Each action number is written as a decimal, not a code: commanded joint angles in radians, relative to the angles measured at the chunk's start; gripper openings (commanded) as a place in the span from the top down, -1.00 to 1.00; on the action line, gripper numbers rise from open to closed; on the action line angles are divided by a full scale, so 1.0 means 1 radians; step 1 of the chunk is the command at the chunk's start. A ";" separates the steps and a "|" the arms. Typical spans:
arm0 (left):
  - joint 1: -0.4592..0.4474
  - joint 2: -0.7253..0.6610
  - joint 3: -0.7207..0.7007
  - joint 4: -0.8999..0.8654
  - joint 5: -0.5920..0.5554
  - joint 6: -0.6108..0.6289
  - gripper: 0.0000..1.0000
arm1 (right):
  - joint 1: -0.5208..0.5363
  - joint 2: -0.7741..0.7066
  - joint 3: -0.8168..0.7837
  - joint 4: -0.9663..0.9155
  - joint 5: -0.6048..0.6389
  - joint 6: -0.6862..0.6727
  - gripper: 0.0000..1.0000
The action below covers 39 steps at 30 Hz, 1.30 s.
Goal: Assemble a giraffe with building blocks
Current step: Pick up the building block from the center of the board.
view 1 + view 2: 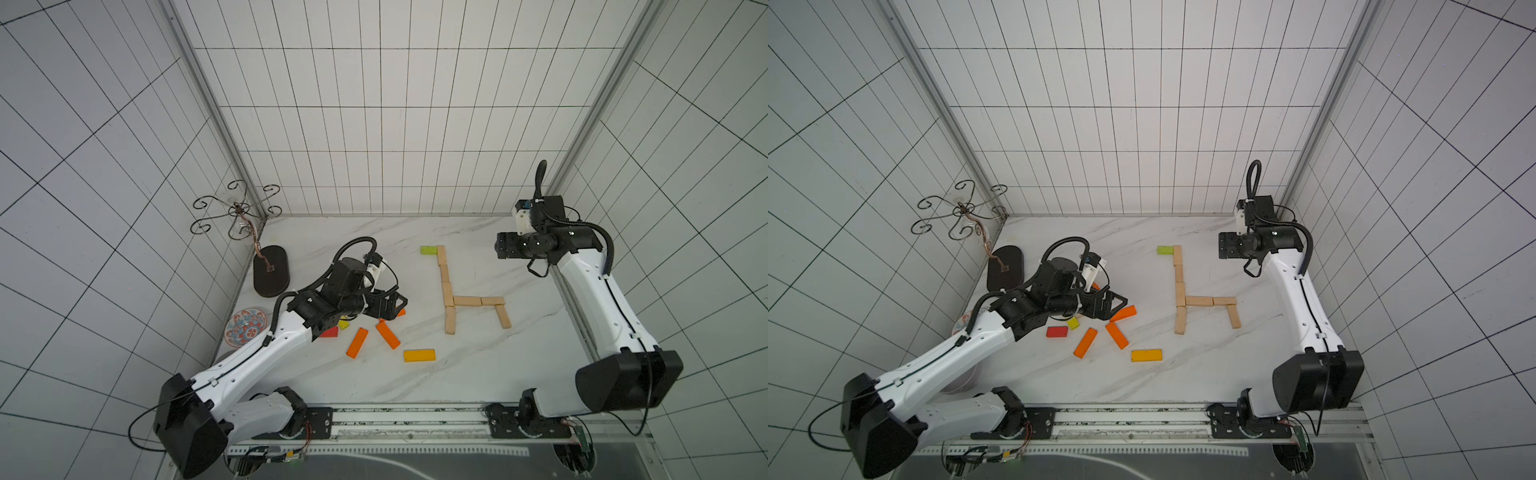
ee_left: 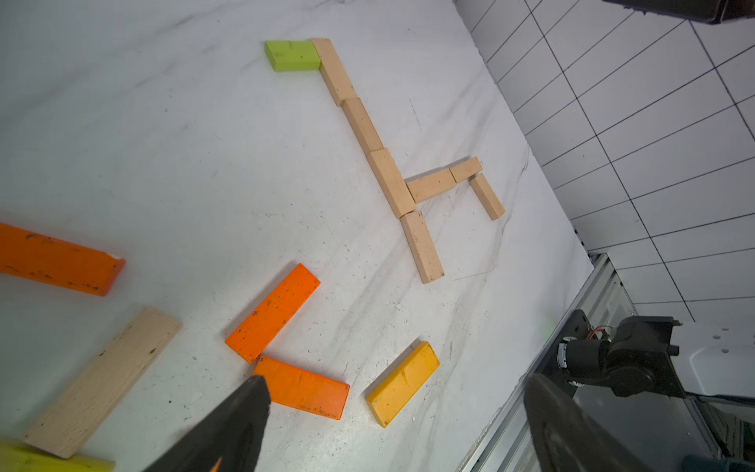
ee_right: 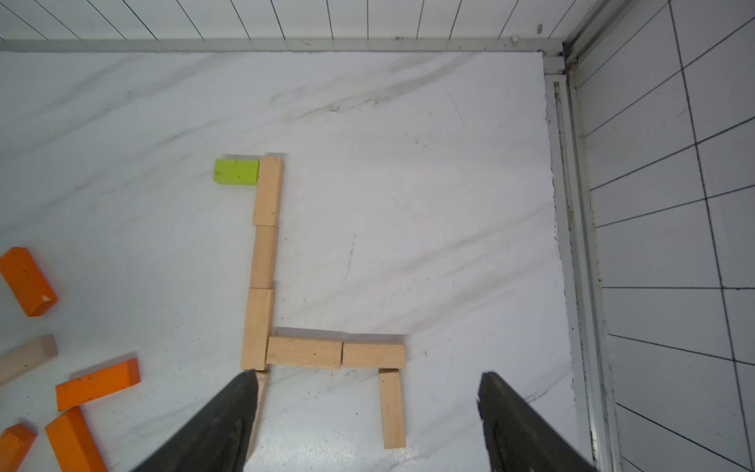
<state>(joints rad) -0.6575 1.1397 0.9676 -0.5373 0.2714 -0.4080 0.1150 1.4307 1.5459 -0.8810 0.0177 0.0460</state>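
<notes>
The giraffe [image 1: 446,291] of pale bars with a lime green block [image 1: 428,249] as head lies right of centre on the worktop [image 1: 478,365]; the right hand [image 1: 503,246] hangs released far right. The left hand [image 1: 392,307], spread empty over loose orange bars [image 1: 357,342] at left, likely must descend astride one next; its arm [image 1: 257,357] hides some there.

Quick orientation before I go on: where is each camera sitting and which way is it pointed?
Top views: high over the front rail, looking down at the table and back wall; left arm, left gripper, right arm and right gripper show.
Left wrist: low on the left arm, looking across loose orange blocks toward the pale wooden figure; the open left gripper and right arm's base show.
Right wrist: high on the right arm, looking almost straight down on that figure; the open right gripper shows.
Shared: all four views hold the lime green block.
</notes>
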 commanded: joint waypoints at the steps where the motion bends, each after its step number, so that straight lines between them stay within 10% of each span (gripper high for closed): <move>1: 0.004 -0.046 0.051 -0.048 -0.125 -0.032 -0.94 | 0.102 -0.095 -0.018 0.119 -0.015 0.129 -0.72; 17: 0.102 -0.020 0.023 -0.136 -0.349 -0.167 -0.94 | 0.343 -0.409 -0.684 0.459 -0.178 0.478 -0.49; 39: 0.059 0.226 -0.074 -0.122 -0.340 -0.231 -0.74 | 0.377 -0.467 -0.918 0.501 -0.214 0.481 -0.46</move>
<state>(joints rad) -0.5987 1.3811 0.9245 -0.6502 -0.0406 -0.6136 0.4808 0.9836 0.6861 -0.4011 -0.1959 0.5121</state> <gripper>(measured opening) 0.872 0.729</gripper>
